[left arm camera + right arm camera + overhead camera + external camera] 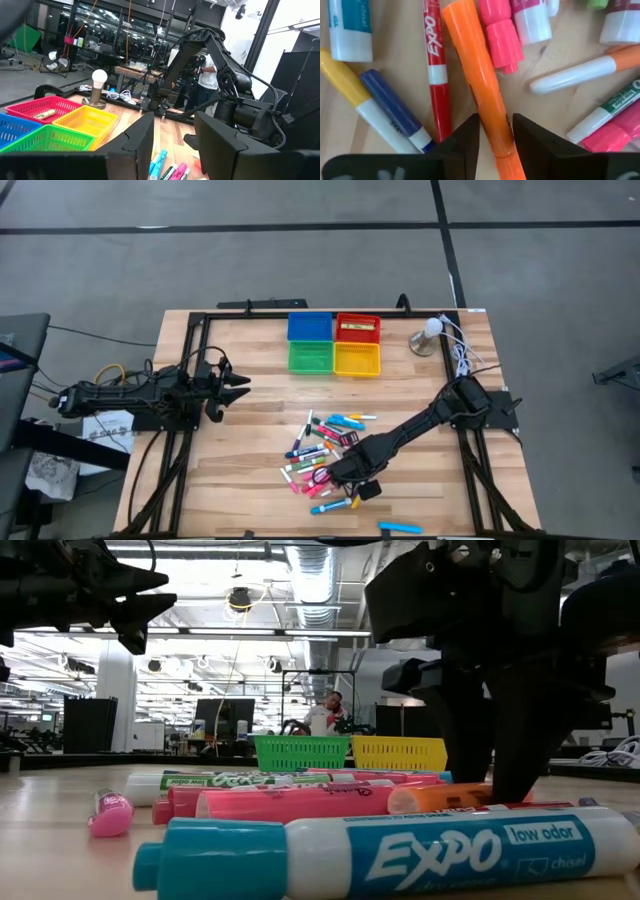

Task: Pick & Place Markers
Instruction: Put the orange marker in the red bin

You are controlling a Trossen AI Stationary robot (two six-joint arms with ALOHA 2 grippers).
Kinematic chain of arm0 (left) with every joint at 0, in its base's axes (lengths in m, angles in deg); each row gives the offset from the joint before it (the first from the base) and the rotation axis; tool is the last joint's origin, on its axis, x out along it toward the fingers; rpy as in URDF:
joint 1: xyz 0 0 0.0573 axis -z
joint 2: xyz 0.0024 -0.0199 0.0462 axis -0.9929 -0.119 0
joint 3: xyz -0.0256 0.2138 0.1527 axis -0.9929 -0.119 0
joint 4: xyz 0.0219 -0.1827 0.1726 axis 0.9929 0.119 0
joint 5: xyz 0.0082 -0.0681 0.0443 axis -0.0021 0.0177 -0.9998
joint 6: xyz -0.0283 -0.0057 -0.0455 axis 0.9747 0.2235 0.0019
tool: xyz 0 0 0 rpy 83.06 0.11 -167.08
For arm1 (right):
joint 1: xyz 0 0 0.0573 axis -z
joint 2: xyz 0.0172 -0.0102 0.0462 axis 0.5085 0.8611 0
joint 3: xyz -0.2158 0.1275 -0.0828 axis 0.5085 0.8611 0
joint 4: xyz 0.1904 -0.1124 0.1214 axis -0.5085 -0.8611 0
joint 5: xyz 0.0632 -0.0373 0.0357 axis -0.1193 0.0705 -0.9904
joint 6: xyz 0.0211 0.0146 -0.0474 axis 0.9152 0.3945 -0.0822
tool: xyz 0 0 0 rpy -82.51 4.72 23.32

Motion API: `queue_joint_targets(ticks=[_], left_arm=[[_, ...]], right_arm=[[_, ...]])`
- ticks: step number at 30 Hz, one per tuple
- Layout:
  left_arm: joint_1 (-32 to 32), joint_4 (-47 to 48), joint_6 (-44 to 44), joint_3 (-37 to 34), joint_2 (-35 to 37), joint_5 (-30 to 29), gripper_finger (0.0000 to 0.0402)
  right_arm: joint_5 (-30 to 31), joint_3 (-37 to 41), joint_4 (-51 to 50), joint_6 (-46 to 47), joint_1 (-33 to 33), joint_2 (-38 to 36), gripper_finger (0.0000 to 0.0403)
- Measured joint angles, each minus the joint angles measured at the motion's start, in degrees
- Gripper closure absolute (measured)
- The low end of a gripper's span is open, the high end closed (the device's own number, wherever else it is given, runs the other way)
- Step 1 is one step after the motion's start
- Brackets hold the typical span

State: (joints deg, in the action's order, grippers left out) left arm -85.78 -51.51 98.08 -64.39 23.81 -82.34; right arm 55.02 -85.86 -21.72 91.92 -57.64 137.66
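Several markers (325,450) with coloured caps lie in a loose pile on the wooden table, near its front middle. My right gripper (345,477) is down in the near part of the pile, its fingers on either side of an orange marker (480,75) that lies flat on the wood. A red marker (434,65), a blue one (390,102) and a yellow one (345,82) lie beside it. My left gripper (232,387) is open and empty above the table's left part, clear of the pile. My right gripper pinches the orange marker's barrel (492,107) between its two fingers, toward one end. The fingers come from above, pointing down, and lie across the marker. The marker lies flat on the table among the others.
Four small trays stand at the far middle: blue (310,326), red (372,336) with one pale marker inside, green (311,357), yellow (357,360). A bulb lamp (430,335) with a white cable stands at the far right. A teal marker (400,527) lies alone at the near edge.
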Motion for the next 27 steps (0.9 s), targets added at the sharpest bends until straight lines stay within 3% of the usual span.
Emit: queue_joint_targets(ticks=[12, 27], left_arm=[[0.0, 0.0, 0.0, 0.0, 0.0, 0.0, 0.0260], [0.0, 0.0, 0.0, 0.0, 0.0, 0.0, 0.0260]], right_arm=[[-1.6, 2.0, 2.0, 2.1, 0.6, -0.4, 0.0348], [-1.4, 2.5, -0.2, 2.1, 0.6, -2.4, 0.0347]])
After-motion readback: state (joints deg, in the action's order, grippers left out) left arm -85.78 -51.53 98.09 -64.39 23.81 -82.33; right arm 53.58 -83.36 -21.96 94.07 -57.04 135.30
